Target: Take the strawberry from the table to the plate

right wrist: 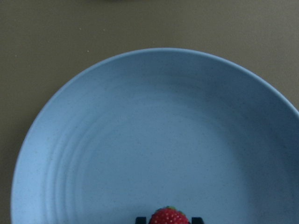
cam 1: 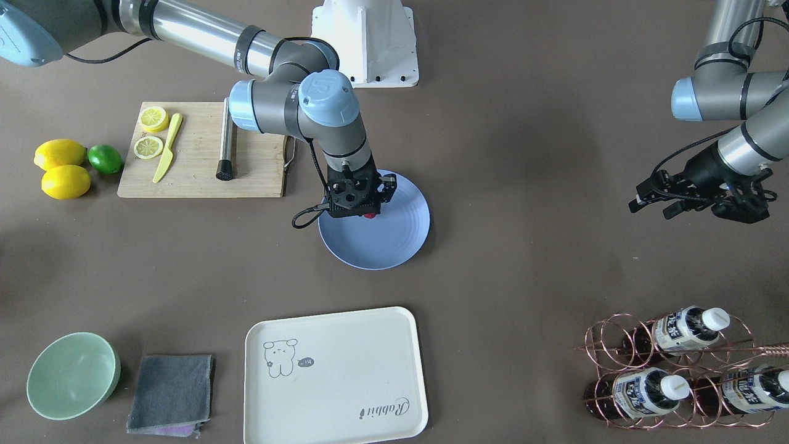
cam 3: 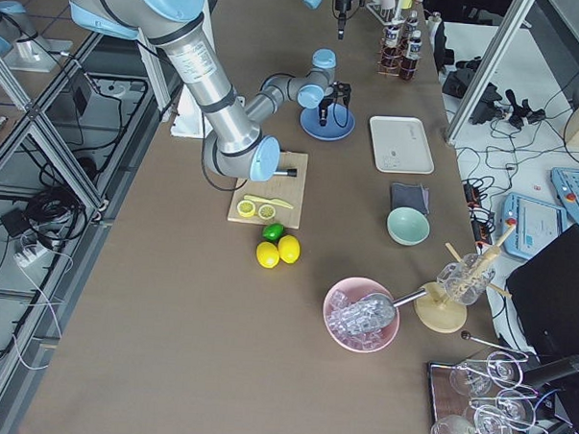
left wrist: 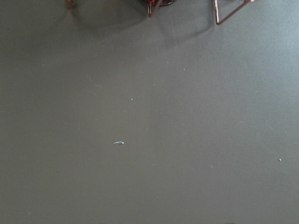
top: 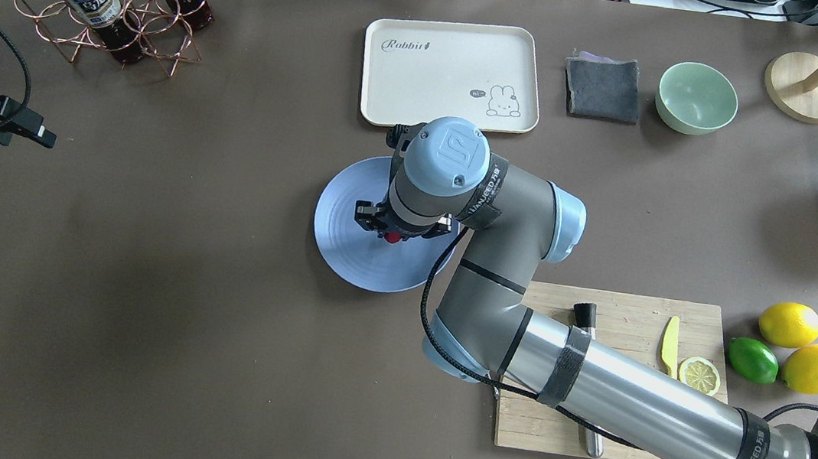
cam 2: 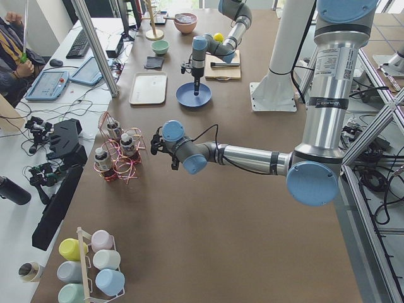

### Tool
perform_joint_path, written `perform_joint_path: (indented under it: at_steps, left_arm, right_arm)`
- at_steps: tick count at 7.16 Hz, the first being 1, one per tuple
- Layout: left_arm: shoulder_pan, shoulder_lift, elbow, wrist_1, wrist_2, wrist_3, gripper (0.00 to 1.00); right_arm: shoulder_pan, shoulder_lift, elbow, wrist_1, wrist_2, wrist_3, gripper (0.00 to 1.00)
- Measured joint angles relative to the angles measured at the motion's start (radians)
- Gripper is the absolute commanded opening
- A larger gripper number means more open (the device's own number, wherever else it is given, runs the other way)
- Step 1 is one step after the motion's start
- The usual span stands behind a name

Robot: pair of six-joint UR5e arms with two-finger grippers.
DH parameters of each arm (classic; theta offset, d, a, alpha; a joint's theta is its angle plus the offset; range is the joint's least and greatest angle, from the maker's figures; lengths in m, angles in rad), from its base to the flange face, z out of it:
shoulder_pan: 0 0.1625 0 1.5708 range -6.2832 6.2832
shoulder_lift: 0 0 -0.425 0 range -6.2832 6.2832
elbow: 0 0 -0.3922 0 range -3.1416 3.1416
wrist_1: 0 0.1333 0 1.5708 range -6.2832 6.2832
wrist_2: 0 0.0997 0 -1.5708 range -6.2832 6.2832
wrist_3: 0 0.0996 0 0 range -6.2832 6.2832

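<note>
right pincer (cam 1: 368,213) opening around strawberry on plate (right wrist: 140,116) | risk: high release, rolling off onto desk (cam 1: 524,246)

Small red strawberry (right wrist: 169,217) on round light-blue plate (right wrist: 140,140) on brown table (cam 1: 524,185)

The white tray (top: 432,93) reads "Rabbit"; the right arm's band (top: 755,448) reads "WANEED".
</note>
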Motion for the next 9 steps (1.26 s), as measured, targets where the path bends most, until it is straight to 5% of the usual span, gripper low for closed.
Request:
perform_joint_path:
  at_steps: [3,5,7,9]
  left_arm:
    - [0.000,0.017,-0.008,0.000,-0.003,-0.006,0.88]
    - [-0.018,0.020,-0.012,0.004,-0.003,-0.004,0.88]
    - [-0.073,0.031,-0.013,0.048,0.001,0.084,0.88]
    - [-0.204,0.034,-0.014,0.217,0.002,0.370,0.89]
  right_arm:
    - [0.017,0.001,0.022,-0.003,0.016,-0.003,1.00]
    - [0.119,-0.036,0.076,-0.016,0.122,-0.033,1.00]
    - [0.290,-0.174,0.164,-0.051,0.256,-0.220,1.00]
    - [0.452,-0.348,0.255,-0.150,0.317,-0.548,1.00]
